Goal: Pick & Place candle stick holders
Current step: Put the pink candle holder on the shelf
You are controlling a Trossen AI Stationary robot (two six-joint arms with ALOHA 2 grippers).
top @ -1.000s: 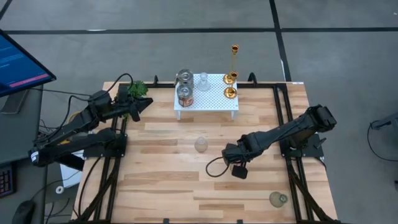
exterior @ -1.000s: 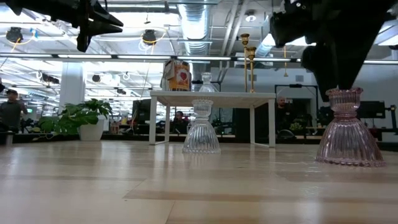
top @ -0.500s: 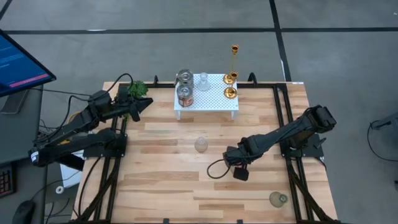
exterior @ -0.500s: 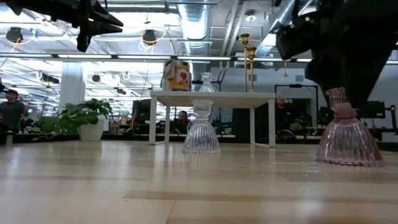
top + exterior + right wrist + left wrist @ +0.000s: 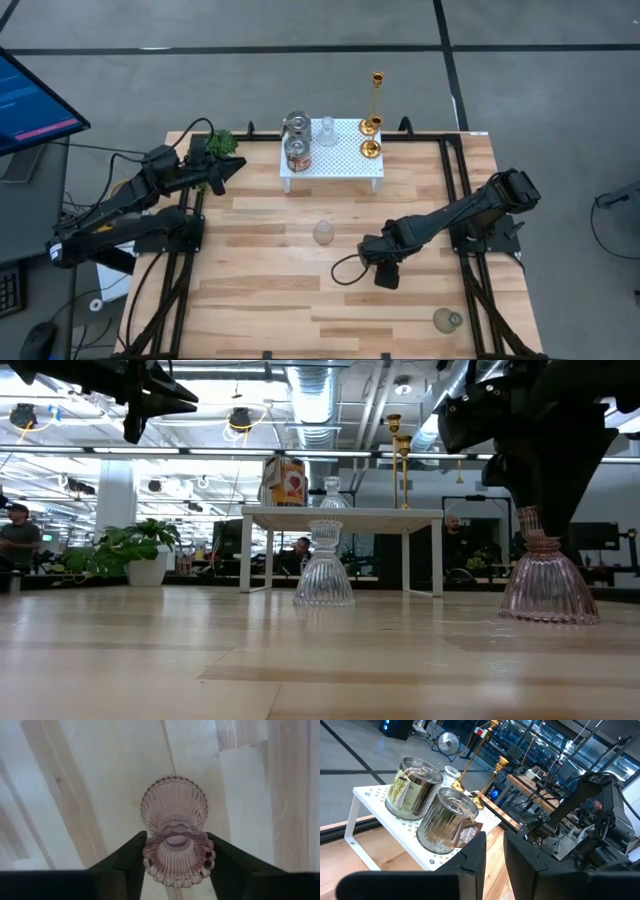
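The gold candle stick holders point(image 5: 372, 130) stand on their round bases on the white perforated stand point(image 5: 345, 165) at the table's far side. One has a tall thin stem point(image 5: 394, 455). My right gripper point(image 5: 176, 850) points down at mid-table right, shut on a pink ribbed glass vase point(image 5: 548, 585). In the high view the gripper point(image 5: 384, 268) hides this vase. My left gripper point(image 5: 495, 855) hangs raised at the far left, empty, with a narrow gap between its fingers. My right gripper pinches the pink vase's scalloped upper cup point(image 5: 176, 847) between its two fingers, one on each side. The fingers come from above and point down. The vase's flared base point(image 5: 548, 600) rests on the table, and the vase stands about upright.
Two tin cans point(image 5: 296, 140) and a clear glass vase point(image 5: 327, 130) share the stand with the gold holders. Another clear glass vase point(image 5: 322, 233) stands mid-table, a greenish one point(image 5: 447, 320) near the front right corner. A small plant point(image 5: 222, 143) sits by my left gripper.
My right gripper has shut from wide open onto the pink vase's upper cup. The vase shifted a little toward the table's left, its base staying on the table.
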